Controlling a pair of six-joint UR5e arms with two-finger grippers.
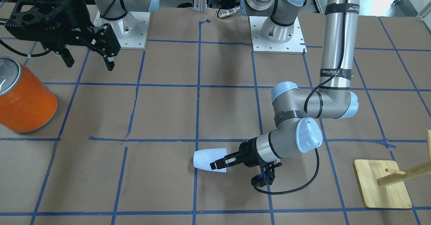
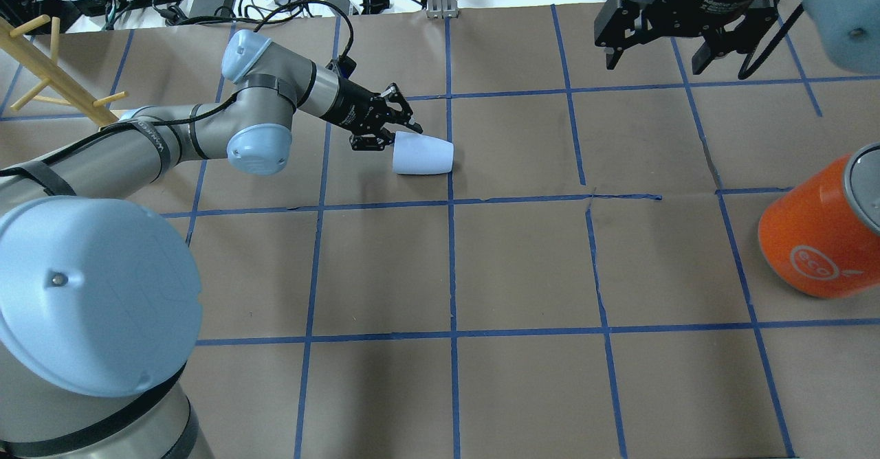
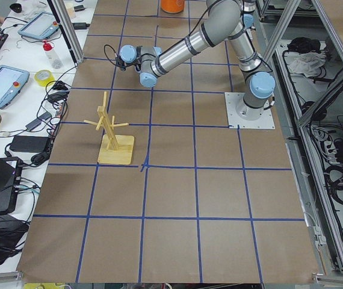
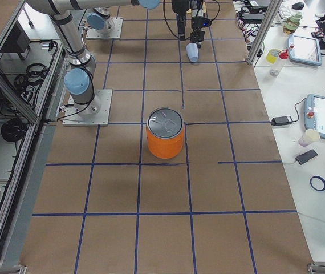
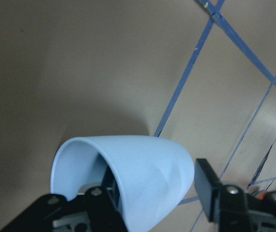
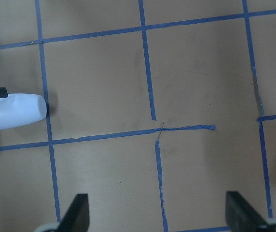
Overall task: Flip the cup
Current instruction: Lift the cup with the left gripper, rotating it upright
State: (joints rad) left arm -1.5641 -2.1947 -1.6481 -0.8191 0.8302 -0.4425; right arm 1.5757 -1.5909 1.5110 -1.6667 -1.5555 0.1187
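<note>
Look at the lower middle of the front view. The cup (image 1: pixel 207 159) lies on its side on the table (image 1: pixel 168 110). The cup is small, pale blue, smooth and not shiny. It gets thinner toward its round bottom. The wide mouth points to the right of that view, at your left claw (image 2: pixel 402 136). The round bottom points left, just beside a blue tape line (image 1: pixel 198 83).

The left wrist view shows the claw's two black fingers. One finger (image 5: pixel 110 193) is inside the cup's mouth. The other finger (image 5: pixel 207 186) is outside, right by the cup's wall. So the wall sits between them and the fingers are part way apart. You cannot tell from these pictures if they are pinching the wall or just sitting around it.

Your right claw (image 1: pixel 90 65) hangs in the air at the upper left of the front view. Its fingers are spread wide and hold nothing.

The table top is flat, brown and dull, with blue tape lines making big squares. A fat orange can (image 1: pixel 27 100) with a shiny silver top stands at the left edge, well apart from the cup. A wooden rack (image 1: pixel 380 184) with a flat base and round pegs stands at the lower right.
</note>
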